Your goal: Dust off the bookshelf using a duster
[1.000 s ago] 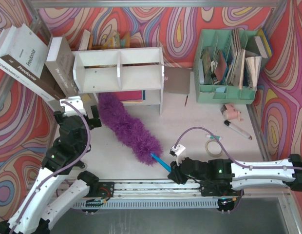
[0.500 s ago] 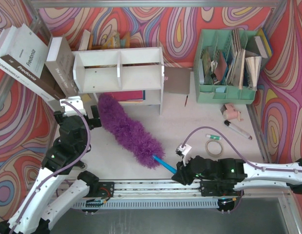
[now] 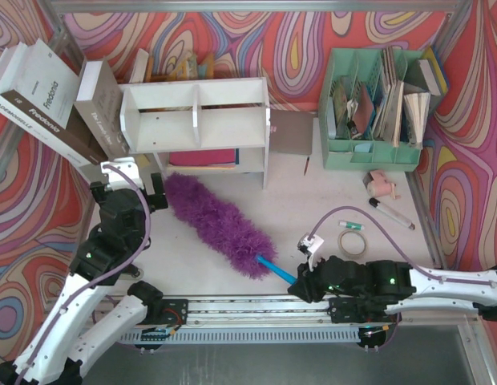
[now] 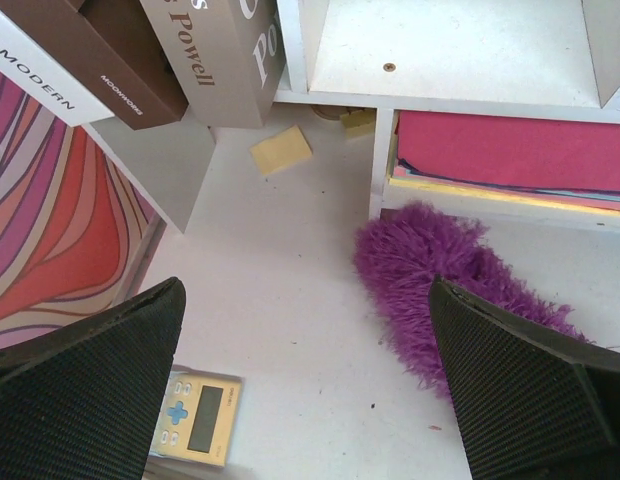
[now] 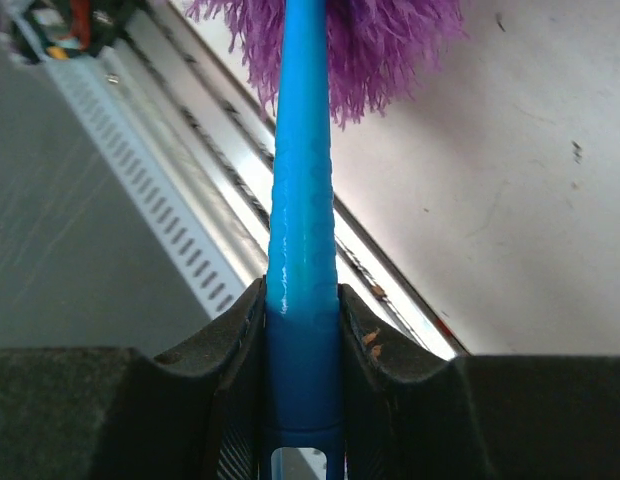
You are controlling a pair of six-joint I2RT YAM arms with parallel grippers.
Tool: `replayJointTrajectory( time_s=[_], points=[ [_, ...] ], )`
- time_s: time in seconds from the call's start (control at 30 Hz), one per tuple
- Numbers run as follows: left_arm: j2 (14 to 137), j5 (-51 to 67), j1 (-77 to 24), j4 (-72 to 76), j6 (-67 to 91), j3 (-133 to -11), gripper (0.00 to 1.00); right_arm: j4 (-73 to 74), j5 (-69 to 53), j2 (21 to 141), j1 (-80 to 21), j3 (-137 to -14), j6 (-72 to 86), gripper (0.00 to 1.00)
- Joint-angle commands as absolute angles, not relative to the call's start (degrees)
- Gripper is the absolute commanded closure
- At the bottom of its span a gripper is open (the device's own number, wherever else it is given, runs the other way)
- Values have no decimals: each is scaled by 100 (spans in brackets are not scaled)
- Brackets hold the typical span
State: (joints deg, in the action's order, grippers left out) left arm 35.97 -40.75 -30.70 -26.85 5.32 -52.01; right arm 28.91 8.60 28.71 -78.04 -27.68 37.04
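Observation:
The white two-tier bookshelf [image 3: 208, 120] stands at the back left of the table, pink folders on its lower level [image 4: 510, 150]. The purple duster [image 3: 216, 224] lies diagonally in front of it, its fluffy tip [image 4: 440, 270] just short of the shelf's lower tier. My right gripper [image 3: 301, 282] is shut on the duster's blue handle [image 5: 302, 250] near the table's front edge. My left gripper [image 3: 128, 192] hangs open over the table left of the duster tip, holding nothing [image 4: 300, 400].
Boxed books [image 3: 64, 96] lean at the shelf's left. A mint-green file organizer [image 3: 377, 104] stands back right. A tape roll [image 3: 353, 242], a marker [image 3: 390, 214] and a pink object [image 3: 383, 184] lie on the right. A yellow calculator [image 4: 195, 415] lies under my left gripper.
My right gripper has pulled the duster to the right and toward the front edge, so its tip has drawn back from the shelf's lower tier. The left arm has stayed put.

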Motion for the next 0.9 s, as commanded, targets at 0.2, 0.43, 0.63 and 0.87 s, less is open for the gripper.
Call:
replayJointTrajectory(
  time_s=[0.2, 0.43, 0.63, 0.87],
  points=[
    [3623, -4097, -3032, -2619, 484, -5128, 2, 2835, 1726, 3185, -7825, -2782, 4136, 100],
    [3563, -4107, -3033, -2608, 508, -5132, 1, 1960, 2288, 3645, -7825, -2504, 4401, 100],
    [3485, -4105, -3028, -2601, 517, -5113, 1, 761, 2249, 4489, -7830, -2424, 4133, 100],
    [3223, -3575, -3030, -2503, 506, -5046, 1, -467, 2031, 5184, -7833, -2592, 3706, 100]
  ],
)
